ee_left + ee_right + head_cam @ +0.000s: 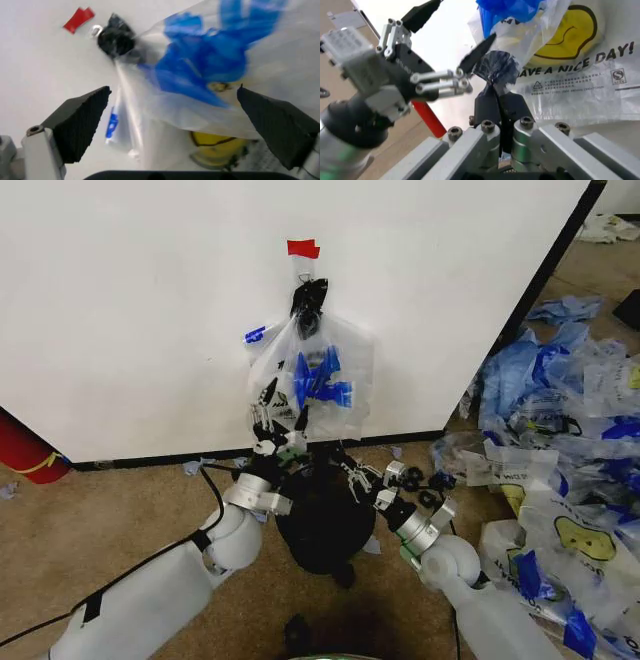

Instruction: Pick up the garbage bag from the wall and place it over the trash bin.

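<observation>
The garbage bag (312, 372), thin white plastic with blue tape strips, hangs on the wall by its bunched black top from a small hook (308, 295) under a red tape piece (303, 248). My left gripper (281, 412) is raised at the bag's lower left corner and is open. Its black pads (80, 120) stand wide apart, with the bag (210, 71) between and beyond them. The black trash bin (322, 520) stands on the floor below the bag. My right gripper (355, 475) is at the bin's top. Its fingers (492, 107) are shut on a gathered fold (495, 67) of black plastic.
A red cylinder (25, 450) stands at the wall's foot on the far left. A heap of similar plastic bags (560, 470) covers the floor on the right. A black cable (150, 565) runs along my left arm. Brown carpet lies open to the left.
</observation>
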Robot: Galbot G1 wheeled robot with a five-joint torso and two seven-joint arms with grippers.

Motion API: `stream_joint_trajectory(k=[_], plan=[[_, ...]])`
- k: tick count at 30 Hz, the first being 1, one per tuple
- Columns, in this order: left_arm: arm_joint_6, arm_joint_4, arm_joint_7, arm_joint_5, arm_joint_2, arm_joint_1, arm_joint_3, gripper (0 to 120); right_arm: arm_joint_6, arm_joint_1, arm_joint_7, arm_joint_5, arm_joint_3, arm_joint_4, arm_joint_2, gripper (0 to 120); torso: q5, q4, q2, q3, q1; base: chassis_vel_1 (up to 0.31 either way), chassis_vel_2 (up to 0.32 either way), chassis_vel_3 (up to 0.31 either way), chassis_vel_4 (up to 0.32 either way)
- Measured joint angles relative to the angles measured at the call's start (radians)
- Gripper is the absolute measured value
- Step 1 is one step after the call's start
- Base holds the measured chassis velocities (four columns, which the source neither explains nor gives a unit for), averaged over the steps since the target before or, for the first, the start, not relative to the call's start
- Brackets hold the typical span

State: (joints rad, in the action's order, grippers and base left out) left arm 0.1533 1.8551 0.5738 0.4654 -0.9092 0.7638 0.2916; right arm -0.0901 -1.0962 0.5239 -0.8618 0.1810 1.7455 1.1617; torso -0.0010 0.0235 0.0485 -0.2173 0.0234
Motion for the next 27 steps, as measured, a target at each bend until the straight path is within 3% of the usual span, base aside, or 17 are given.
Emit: stream_joint_trajectory(k=[5, 14, 27], plan=[[0.039, -0.023, 0.031, 0.041, -0.026, -0.011, 0.013, 100, -0.001, -0.001, 0.0, -0.002, 0.002, 0.0, -0.002, 0, 0.0, 0.0001, 0.0, 0.0, 0.0, 0.0, 0.0, 0.0, 0.0], [0.17, -0.018, 0.077, 0.009, -0.047, -0.08, 0.045, 100, -0.003, 0.003, 0.003, -0.004, 0.005, -0.005, 0.001, 0, 0.0001, 0.0001, 0.0, 0.0, 0.0, 0.0, 0.0, 0.0, 0.0], [0.236, -0.016, 0.099, 0.013, -0.055, -0.08, 0.106, 100, -0.003, 0.007, 0.003, -0.005, 0.005, -0.009, 0.005, 0, 0.0, 0.0, 0.0, 0.0, 0.0, 0.0, 0.0, 0.0, 0.0]])
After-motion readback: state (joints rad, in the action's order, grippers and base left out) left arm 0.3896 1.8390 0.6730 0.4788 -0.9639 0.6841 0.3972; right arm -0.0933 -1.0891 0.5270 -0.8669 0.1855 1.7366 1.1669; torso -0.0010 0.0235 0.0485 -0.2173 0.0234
